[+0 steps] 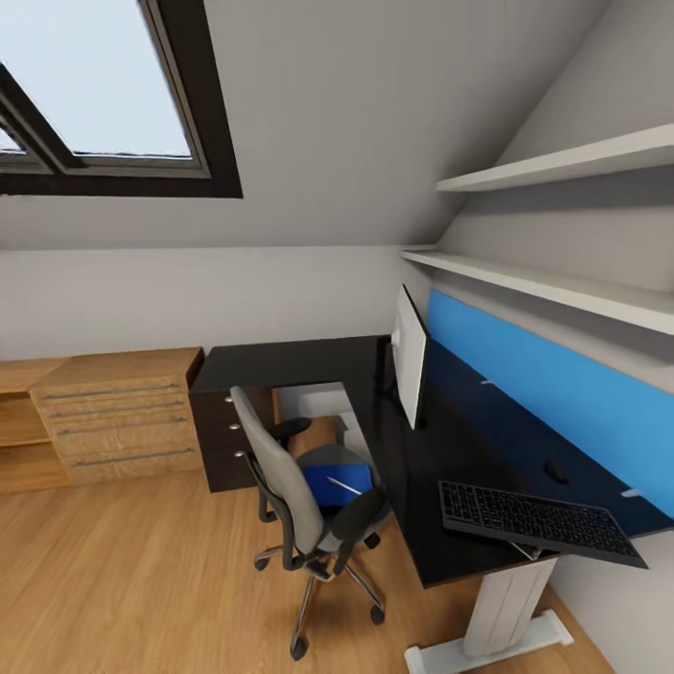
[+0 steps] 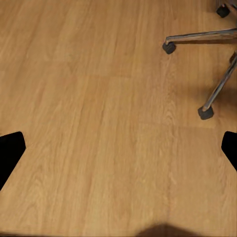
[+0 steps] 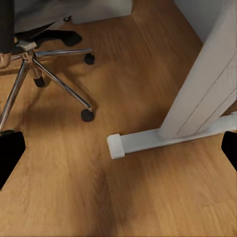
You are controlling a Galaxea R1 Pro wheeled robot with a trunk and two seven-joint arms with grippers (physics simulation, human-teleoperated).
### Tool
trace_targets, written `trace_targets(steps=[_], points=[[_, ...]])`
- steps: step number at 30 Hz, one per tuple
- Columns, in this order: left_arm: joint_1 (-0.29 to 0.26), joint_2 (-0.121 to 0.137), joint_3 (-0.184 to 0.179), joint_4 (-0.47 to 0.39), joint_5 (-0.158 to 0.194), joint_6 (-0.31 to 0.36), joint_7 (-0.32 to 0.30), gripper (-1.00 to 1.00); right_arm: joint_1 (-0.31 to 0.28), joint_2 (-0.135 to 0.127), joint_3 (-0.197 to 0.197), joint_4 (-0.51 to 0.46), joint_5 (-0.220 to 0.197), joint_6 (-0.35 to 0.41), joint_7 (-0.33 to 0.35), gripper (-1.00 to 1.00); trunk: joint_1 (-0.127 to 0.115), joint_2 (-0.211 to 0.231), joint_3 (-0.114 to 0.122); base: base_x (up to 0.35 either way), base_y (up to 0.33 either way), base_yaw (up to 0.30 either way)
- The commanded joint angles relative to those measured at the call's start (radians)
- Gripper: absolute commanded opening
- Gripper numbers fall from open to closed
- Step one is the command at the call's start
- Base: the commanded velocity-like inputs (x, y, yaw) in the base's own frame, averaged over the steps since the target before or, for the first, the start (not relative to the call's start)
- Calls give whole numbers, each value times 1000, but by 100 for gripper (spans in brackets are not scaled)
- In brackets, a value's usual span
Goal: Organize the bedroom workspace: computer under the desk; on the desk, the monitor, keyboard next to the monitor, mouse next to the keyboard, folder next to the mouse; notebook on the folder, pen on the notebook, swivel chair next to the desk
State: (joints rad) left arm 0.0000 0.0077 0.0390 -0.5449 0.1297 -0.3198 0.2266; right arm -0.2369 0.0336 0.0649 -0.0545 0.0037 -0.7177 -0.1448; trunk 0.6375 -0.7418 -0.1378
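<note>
You're facing the desk (image 1: 309, 363) in the bedroom corner. The monitor (image 1: 409, 354) stands on it, edge-on to you, with the keyboard (image 1: 538, 520) at the near end, its front edge overhanging the top. A small dark lump (image 1: 557, 472) sits between them near the blue back panel (image 1: 552, 393); can't tell what it is. The swivel chair (image 1: 304, 505) is tucked just beside the desk, with the folder (image 1: 335, 484) on its seat and the pen (image 1: 344, 485) lying on top. Both wrist views look down at the wood floor (image 2: 98, 123). The left gripper (image 2: 118, 150) and right gripper (image 3: 118, 150) both have fingers spread wide, holding nothing. The right one is near the desk's white leg (image 3: 202, 106).
</note>
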Motion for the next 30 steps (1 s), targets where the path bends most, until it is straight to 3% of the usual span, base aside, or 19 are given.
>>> trace_targets(steps=[1,11,15,16,17,24,30], points=[[0,1,-2,-5,17,-5,-2,100,-1,0,7,1,0,-2,-8,100,0,-1,-1,0,0,288],[0,-5,3,-110,32,-10,0,100,-1,-1,6,-1,-1,-3,-9,100,0,-1,-1,0,0,288],[0,-8,5,-131,61,-10,1,100,-1,-1,6,-1,0,-3,-7,100,0,-1,-1,0,0,288],[0,-9,5,-136,87,-9,3,100,-1,-1,7,-1,0,-3,-6,100,4,-8,-5,0,0,288],[0,-9,5,-137,92,-8,3,100,-1,-1,7,-1,1,-3,-6,100,8,-15,-8,0,0,288],[0,-9,4,-138,112,-2,3,100,-1,-1,14,0,74,-4,-6,100,35,-64,-30,0,0,246],[0,-9,1,-135,111,0,2,100,-1,-4,22,-1,90,-8,-6,100,58,-106,-49,0,0,47]])
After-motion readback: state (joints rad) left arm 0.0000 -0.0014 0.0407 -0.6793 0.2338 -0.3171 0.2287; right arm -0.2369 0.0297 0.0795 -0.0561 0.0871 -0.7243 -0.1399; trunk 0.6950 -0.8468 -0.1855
